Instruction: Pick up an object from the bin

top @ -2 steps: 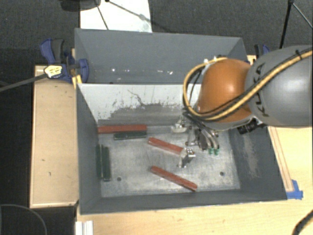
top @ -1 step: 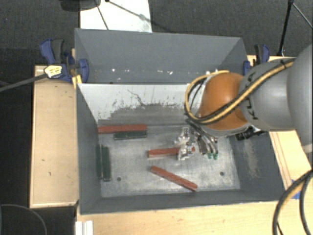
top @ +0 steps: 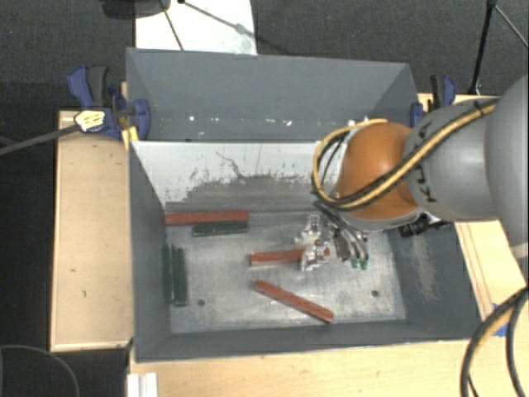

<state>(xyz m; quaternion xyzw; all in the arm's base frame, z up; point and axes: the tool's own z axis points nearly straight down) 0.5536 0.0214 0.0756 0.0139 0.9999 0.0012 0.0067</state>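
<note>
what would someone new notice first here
The arm's orange cover draws the eye first, reaching in from the right over the grey bin. Its gripper sits at the right end of a short red-brown bar mid-floor. Other thin bars lie scattered: a long red-brown bar with a small dark green bar just in front of it at back left, a second dark green bar by the left wall, and a slanted red-brown bar in front.

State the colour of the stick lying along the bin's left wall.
The stick is dark green, in the camera view.
</note>
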